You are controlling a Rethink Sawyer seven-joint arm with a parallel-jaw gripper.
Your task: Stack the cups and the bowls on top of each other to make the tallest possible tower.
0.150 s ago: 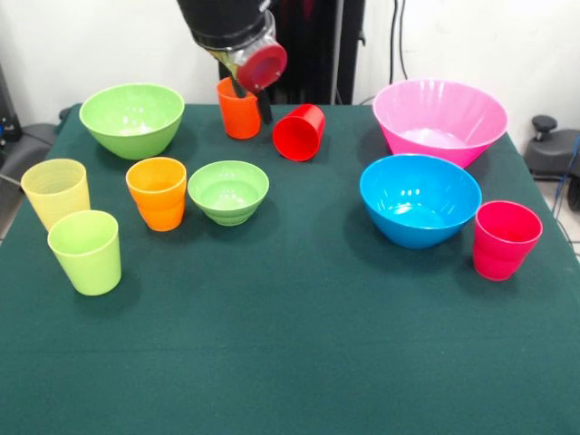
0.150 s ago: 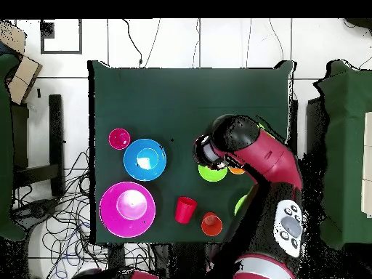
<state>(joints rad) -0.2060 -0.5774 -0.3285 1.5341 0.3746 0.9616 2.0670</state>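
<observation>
Front view: claw hangs empty in front of the far orange cup, its opening width unclear

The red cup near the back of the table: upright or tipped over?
Tipped over. The red cup lies on its side on the table, its open mouth facing the camera, beside the upright orange cup.
</observation>
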